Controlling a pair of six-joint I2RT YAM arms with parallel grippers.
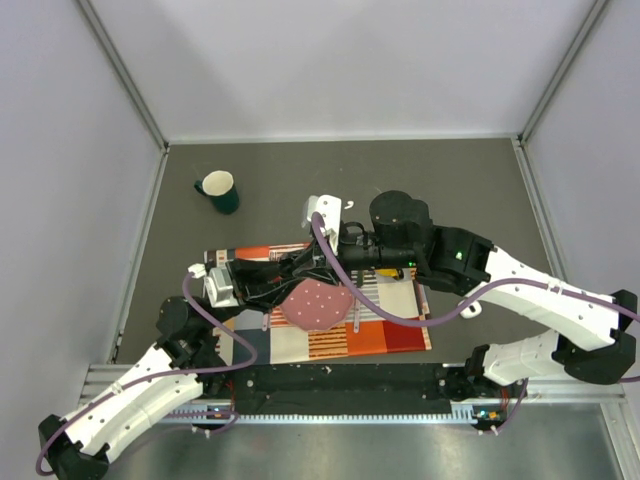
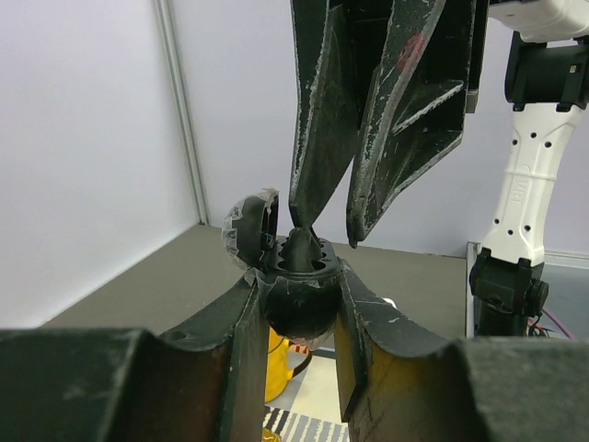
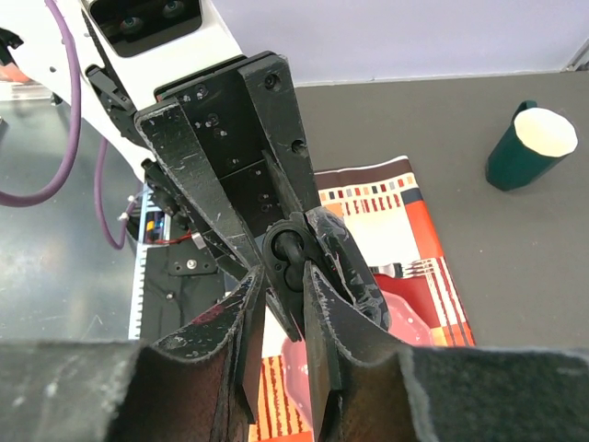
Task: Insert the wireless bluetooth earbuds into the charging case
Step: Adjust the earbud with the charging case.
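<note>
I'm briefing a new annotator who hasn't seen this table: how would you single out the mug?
On the dark grey tabletop, look past the orange striped cloth toward the far left corner. The dark green ceramic mug with a cream interior stands upright there alone, the only green cup-shaped thing in view.

Pale grey walls (image 1: 330,60) enclose a dark grey tabletop (image 1: 480,180) on three sides; aluminium posts (image 1: 122,72) line the corners; lighting even.
</note>
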